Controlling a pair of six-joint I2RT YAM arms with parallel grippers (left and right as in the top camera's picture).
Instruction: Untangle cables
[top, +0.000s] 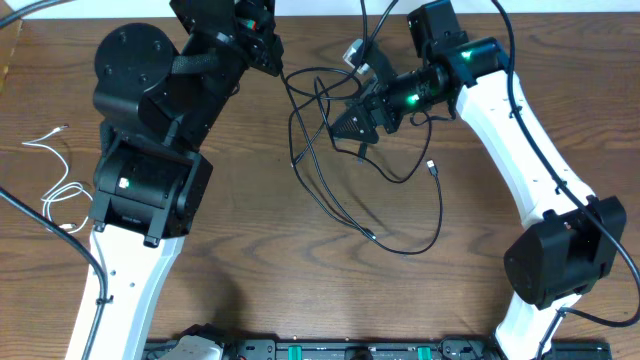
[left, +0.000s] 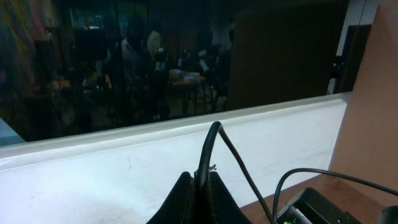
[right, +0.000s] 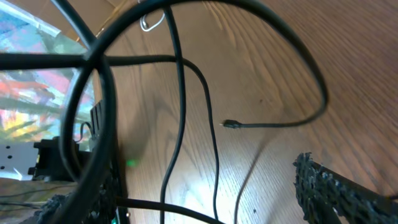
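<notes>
Two long black cables (top: 330, 190) lie tangled in loose loops at the middle of the wooden table (top: 300, 290), one small plug (top: 432, 168) pointing right. A white cable (top: 55, 180) lies apart at the far left. My left gripper (top: 272, 55) is raised at the table's far edge and shut on a black cable (left: 210, 146), which rises from the closed jaws (left: 202, 182). My right gripper (top: 352, 135) hovers over the tangle, open. In the right wrist view black strands (right: 177, 124) run between its wide-apart fingers (right: 329, 186), and a loose cable end (right: 231, 124) rests on the wood.
The left arm's bulky black body (top: 150, 130) covers the table's left middle. The right arm's white link (top: 520, 150) crosses the right side to its base (top: 560, 255). A black rack (top: 330, 350) lines the front edge. A white ledge (left: 124, 162) stands behind the table.
</notes>
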